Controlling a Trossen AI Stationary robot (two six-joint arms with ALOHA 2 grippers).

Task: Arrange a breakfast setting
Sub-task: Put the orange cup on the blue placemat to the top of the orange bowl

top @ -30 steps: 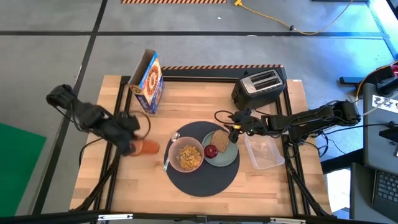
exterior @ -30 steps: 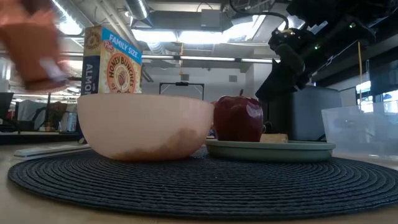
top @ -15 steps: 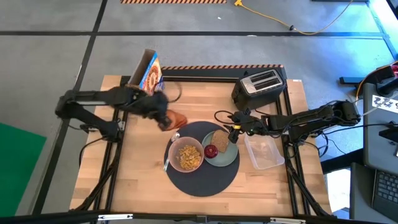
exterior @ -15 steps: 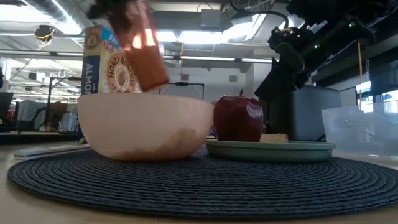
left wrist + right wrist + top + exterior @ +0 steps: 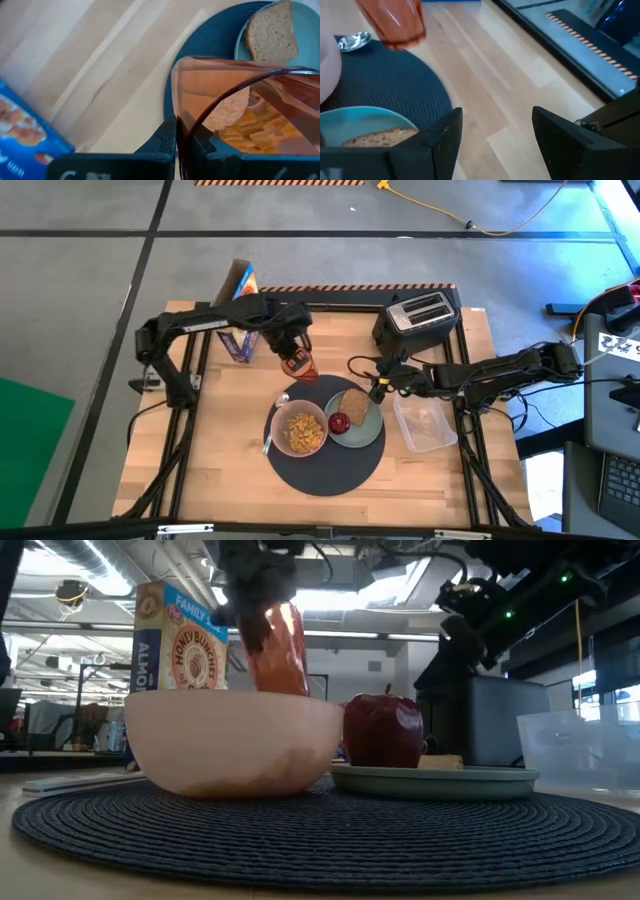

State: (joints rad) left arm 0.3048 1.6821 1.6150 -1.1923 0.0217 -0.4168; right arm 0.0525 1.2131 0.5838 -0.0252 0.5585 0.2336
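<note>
The round dark mat (image 5: 330, 465) carries a pink bowl (image 5: 299, 430) of cereal and a pale green plate (image 5: 366, 432) with a toast slice (image 5: 353, 406) and a red fruit (image 5: 339, 422). A metal spoon (image 5: 275, 418) lies at the mat's left edge. My left gripper (image 5: 293, 352) is shut on the amber cup (image 5: 300, 366), which hangs over the mat's far edge. In the low view the cup (image 5: 280, 650) shows behind the bowl (image 5: 230, 745). My right gripper (image 5: 378, 387) stands open just beyond the plate's far right rim, with nothing between its fingers. My left gripper holds the cup by its wall at the rim (image 5: 179, 125), pinched with one finger inside and one outside. The fingers come from above, pointing steeply down. The cup hangs below them, tilted and lifted clear of mat and table.
A black toaster (image 5: 417, 320) stands at the far right and a cereal box (image 5: 238, 320) at the far left, behind my left arm. A clear plastic container (image 5: 424, 425) sits right of the mat. Bare wood lies left of and in front of the mat.
My left gripper has swung with the cup from the table's left side toward the far edge and then right, ending over the mat's far edge. The cup has stayed in the hold, clear of the table. My right gripper has kept its place.
</note>
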